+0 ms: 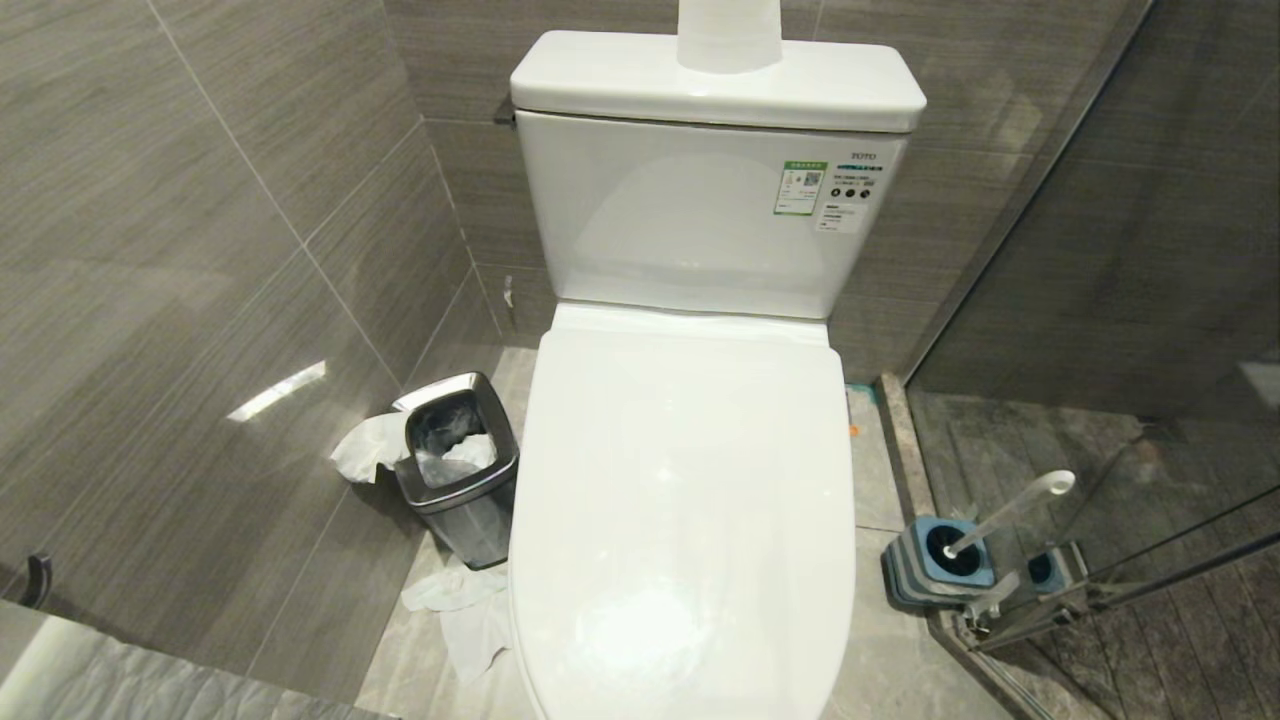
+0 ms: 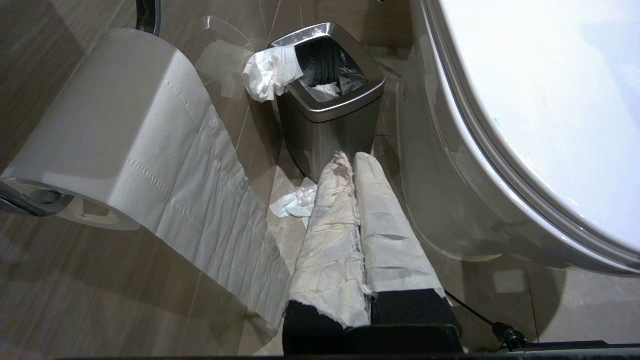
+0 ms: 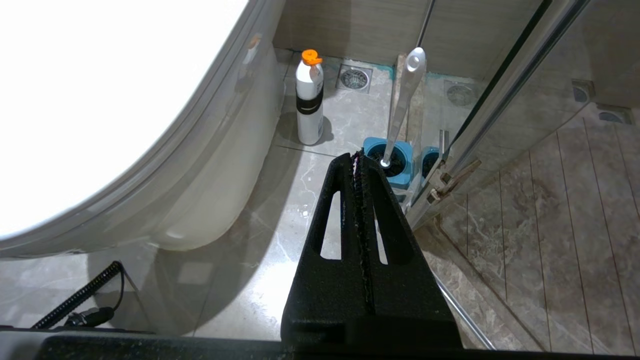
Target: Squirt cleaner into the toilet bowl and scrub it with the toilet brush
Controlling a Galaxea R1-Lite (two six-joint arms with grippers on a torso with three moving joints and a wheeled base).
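Right gripper [image 3: 361,162] sits closed, empty. I judge it nearer the toilet brush [image 3: 402,105], whose handle leans upright just beyond. Left gripper [image 2: 352,160] closed too.

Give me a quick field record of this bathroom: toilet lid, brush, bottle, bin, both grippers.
lid: white toilet lid closed over bowl
brush: white-handled toilet brush standing in grey, blue-topped holder, beside glass door
bottle: white orange-capped bottle upright on floor beside toilet
bin: square steel waste bin, tissue over rim
left gripper: shut, paper-wrapped, holding nothing
right gripper: shut, holding nothing
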